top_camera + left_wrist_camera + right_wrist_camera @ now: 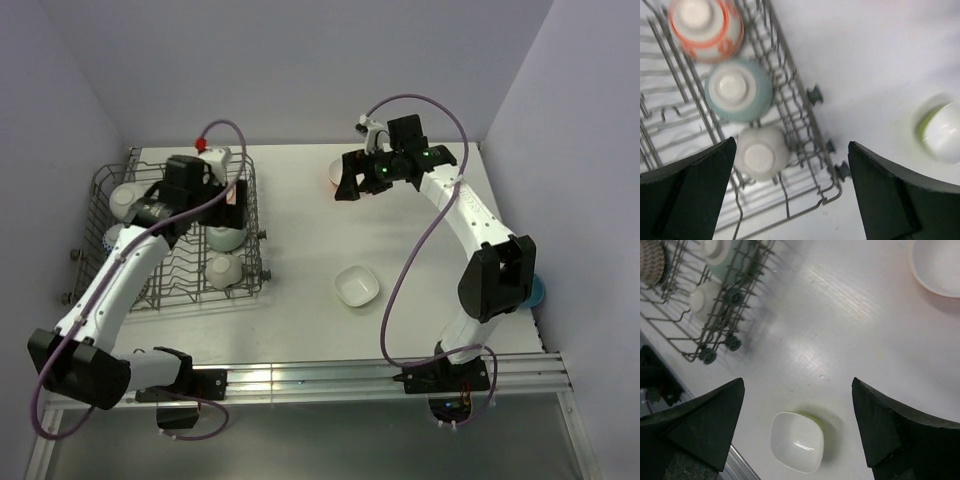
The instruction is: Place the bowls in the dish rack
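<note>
My left gripper (792, 200) hung over the rack (160, 290) by the table's (300, 230) left edge, fingers apart; my right gripper (797, 435), likewise spread, hovered near the far edge.

White table (300, 230), dish rack (256, 230) at left, square white bowl (356, 285) mid-table, orange bowl (333, 176) at back, blue bowl (538, 292) far right

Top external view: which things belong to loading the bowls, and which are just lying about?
Job: dish rack, bowls already in it, square white bowl, orange bowl, blue bowl.
Not the job: purple cables, mounting rail.
</note>
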You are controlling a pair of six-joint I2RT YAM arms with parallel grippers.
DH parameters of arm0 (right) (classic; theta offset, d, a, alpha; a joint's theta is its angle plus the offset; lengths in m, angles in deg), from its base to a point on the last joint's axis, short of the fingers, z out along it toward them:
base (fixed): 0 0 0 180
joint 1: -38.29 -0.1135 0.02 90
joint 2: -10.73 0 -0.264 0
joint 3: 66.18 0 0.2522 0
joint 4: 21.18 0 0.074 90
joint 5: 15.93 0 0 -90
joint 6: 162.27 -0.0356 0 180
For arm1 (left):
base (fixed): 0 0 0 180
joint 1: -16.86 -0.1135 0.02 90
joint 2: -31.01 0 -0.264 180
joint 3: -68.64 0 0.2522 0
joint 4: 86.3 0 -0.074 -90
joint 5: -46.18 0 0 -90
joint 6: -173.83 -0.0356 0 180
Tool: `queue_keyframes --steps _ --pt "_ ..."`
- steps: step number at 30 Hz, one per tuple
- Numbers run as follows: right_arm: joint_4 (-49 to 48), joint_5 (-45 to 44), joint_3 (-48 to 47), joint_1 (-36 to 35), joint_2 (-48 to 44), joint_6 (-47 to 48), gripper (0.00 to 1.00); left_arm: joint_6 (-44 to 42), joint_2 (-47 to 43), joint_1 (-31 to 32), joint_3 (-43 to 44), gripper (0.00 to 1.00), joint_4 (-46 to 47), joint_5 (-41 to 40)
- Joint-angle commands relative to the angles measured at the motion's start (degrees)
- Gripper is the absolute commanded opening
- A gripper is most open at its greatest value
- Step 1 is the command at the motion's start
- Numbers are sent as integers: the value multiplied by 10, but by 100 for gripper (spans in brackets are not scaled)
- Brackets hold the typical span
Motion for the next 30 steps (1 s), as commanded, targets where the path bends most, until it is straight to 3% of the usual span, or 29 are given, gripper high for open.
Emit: queue_keyframes --steps 1,5,8,14,22,30 --pt "-25 -64 -9 28 -7 -33 95 -24 -24 -61 51 99 58 163" --pt "2 -134 -75 40 89 -55 94 -4 -18 -138 69 100 88 311" --pt "-6 -172 -121 41 146 -75 94 31 -12 -192 65 100 123 378" --pt "-70 -223 -184 56 244 -119 91 71 -9 -274 45 99 158 445" --pt "-90 -223 -264 70 362 -143 88 58 -25 -304 -7 99 151 427" --pt "-121 -203 -287 74 402 -171 82 59 1 -314 -8 99 137 430"
